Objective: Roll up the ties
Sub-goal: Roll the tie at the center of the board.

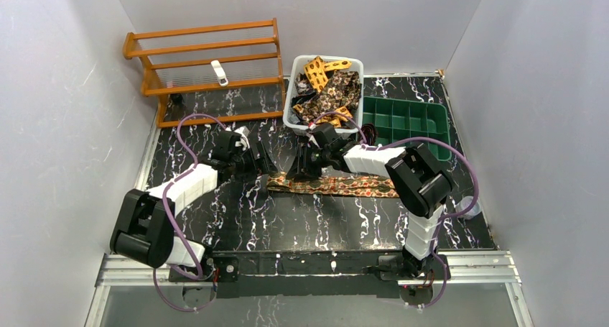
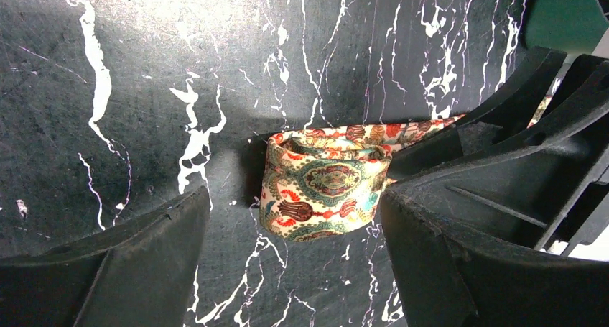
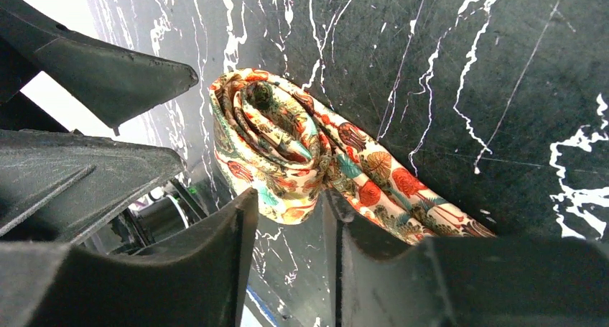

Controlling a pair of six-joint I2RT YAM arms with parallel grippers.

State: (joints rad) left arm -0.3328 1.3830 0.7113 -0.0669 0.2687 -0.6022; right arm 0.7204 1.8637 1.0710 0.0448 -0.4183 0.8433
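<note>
- Left gripper stands wide open and holds nothing. Its fingers are on both sides of the coil: one just beside it, the other a little apart.
- Right gripper has its jaws narrow, at the lower edge of the coil. We cannot tell if they pinch the fabric or only stand against it.
- The tie lies on the table, in front of the bin. Its left end is rolled into a loose coil of a few turns, and the rest lies flat toward the right.
- We judge that the step in hand is the rolling itself, with most of the length not yet wound.
- To do it well, we should take the coil by its flat sides and not by one edge, so that the turns do not slide out like a cone.
- We should roll straight along the flat part with light tension. The fabric looks soft and smooth, and the coil may open if both grippers let go together.
- One gripper should steady the coil while the other takes a new hold.
- More ties wait in the bin.
</note>
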